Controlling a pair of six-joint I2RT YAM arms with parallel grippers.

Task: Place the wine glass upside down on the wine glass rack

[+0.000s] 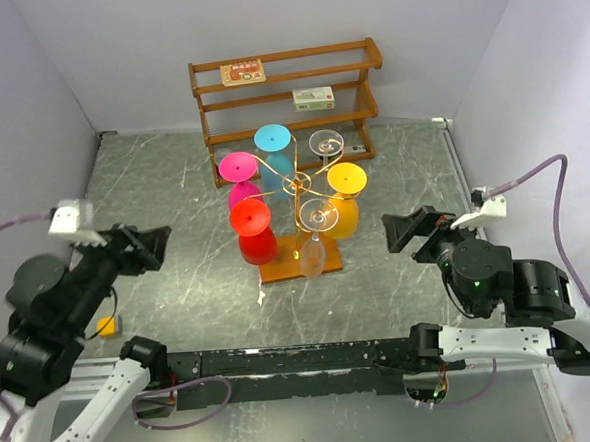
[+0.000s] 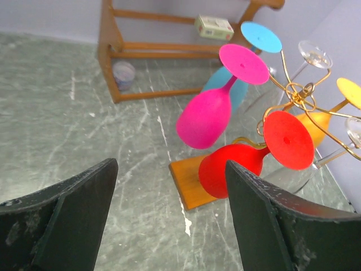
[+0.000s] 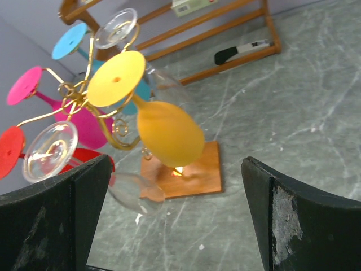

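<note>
yellow object (image 1: 105,326): too small to identify | shelf box (image 1: 243,73): label unreadable | clear wine glass (image 2: 338,154): cut by right edge

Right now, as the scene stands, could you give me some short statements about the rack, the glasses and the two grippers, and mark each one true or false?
1. The red glass hangs upside down on the wine glass rack. True.
2. The left gripper holds a glass. False: its jaws are open and empty, apart from the rack.
3. The right gripper is open and holds nothing. True.
4. The brown wooden shelf stands between the rack and the arm bases. False: it stands behind the rack, by the back wall.
5. The yellow glass lies on its side on the table. False: it hangs upside down on the rack.
</note>
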